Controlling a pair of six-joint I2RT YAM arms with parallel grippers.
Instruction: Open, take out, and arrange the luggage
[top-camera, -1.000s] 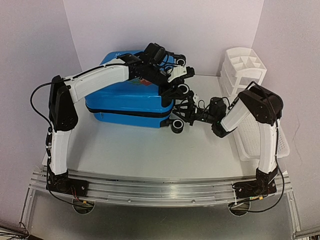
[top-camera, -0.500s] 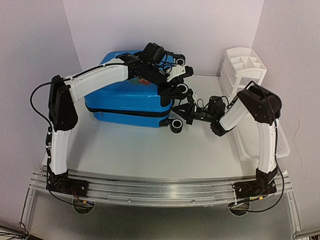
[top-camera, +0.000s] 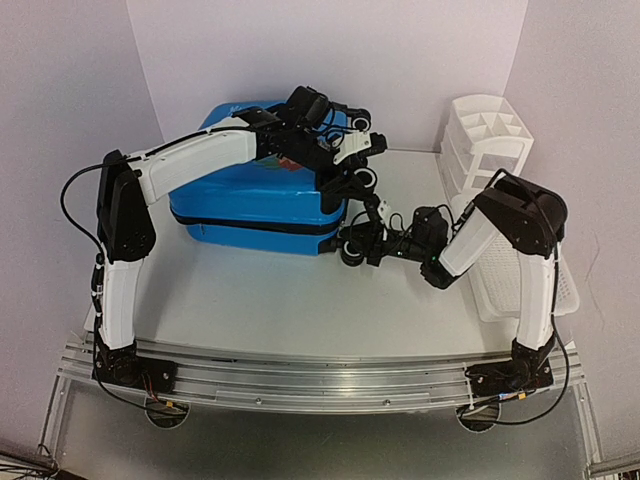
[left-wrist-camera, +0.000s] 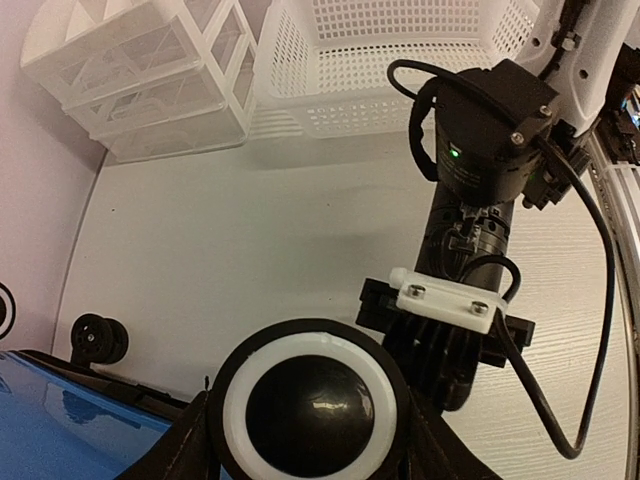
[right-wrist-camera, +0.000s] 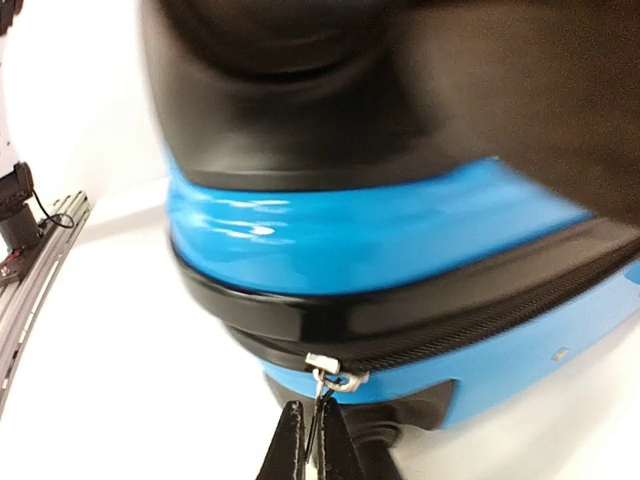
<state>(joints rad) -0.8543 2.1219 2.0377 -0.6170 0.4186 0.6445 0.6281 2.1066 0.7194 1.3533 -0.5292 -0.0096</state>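
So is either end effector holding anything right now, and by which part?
The right end effector pinches the luggage by its zipper pull. The left end effector seems to clasp one luggage wheel.

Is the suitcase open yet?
Not yet. The suitcase lies shut. Right now the right gripper pinches the zip pull, while the left gripper holds a wheel. Unzipping, opening, taking things out and arranging them are all left.
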